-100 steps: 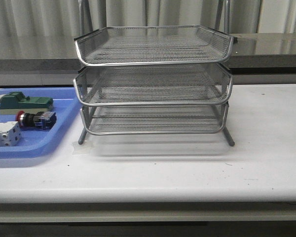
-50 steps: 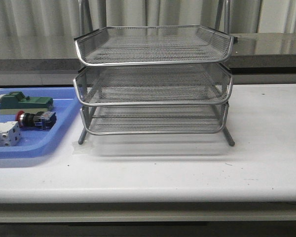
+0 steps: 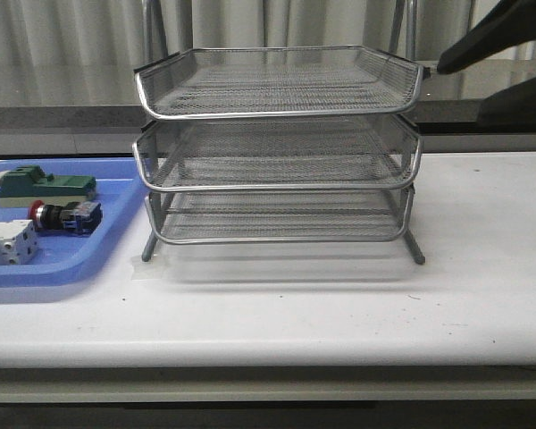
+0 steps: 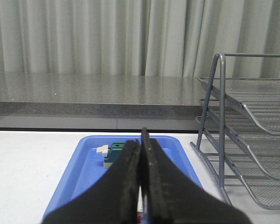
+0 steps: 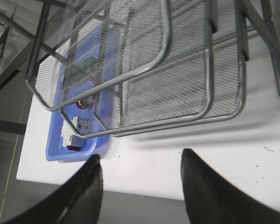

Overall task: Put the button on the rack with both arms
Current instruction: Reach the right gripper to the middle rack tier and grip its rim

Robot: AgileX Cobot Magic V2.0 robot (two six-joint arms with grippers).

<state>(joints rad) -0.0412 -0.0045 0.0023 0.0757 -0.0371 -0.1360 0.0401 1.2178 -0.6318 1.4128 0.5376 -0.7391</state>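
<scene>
The button [image 3: 64, 216], with a red head and a blue-black body, lies on its side in the blue tray [image 3: 62, 266] at the table's left. The three-tier silver wire rack [image 3: 277, 147] stands mid-table. In the left wrist view my left gripper [image 4: 142, 142] is shut with nothing in it, above the near end of the blue tray [image 4: 79, 163]; its fingers hide most of the button. My right gripper [image 5: 141, 156] is open and empty, high above the table to the right of the rack [image 5: 177, 70]. The button [image 5: 84, 103] shows through the mesh.
A green block [image 3: 45, 186] and a white terminal block [image 3: 7, 243] share the blue tray with the button. A black part of my right arm [image 3: 505, 31] reaches in at the upper right, near the rack's top tier. A grey counter [image 3: 491, 85] runs behind the table.
A black part of my right arm has come into the front view at the upper right. The button, the tray and the rack have not moved.
</scene>
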